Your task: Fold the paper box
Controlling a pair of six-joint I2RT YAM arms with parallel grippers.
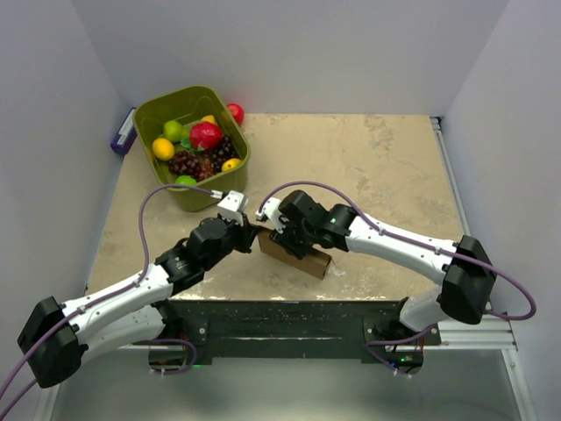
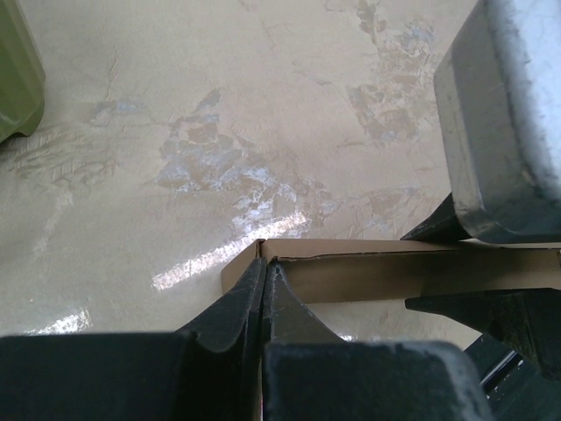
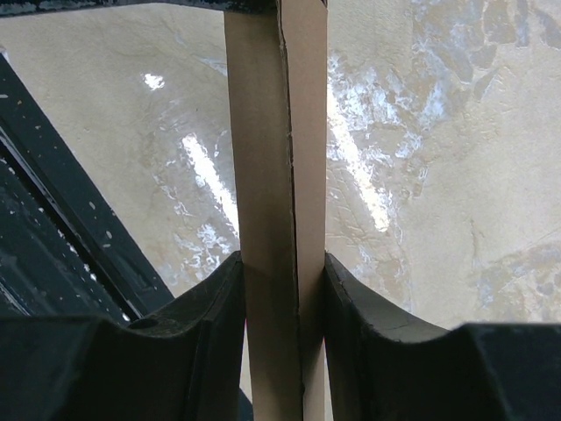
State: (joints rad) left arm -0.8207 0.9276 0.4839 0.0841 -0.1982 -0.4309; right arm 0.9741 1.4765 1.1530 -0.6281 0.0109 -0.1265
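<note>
Jaws of left gripper [image 2: 263, 294] together, pinching corner wall of brown corrugated-cardboard paper box [image 2: 351, 279], frame bottom; right gripper [image 3: 283, 298] jaws partly apart, clamped on its doubled panel.

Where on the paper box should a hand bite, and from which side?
A thin upright wall, from above its free edge, a finger each side. The paper box is thin open card; the right hand clamps a doubled panel so, the left hand a corner wall.

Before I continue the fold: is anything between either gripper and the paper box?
Nothing visible. The left gripper is pinched shut on a thin wall of the paper box, and the right gripper clamps a doubled panel between its fingers. The olive-green fruit bin stands apart, farther back on the left.
</note>
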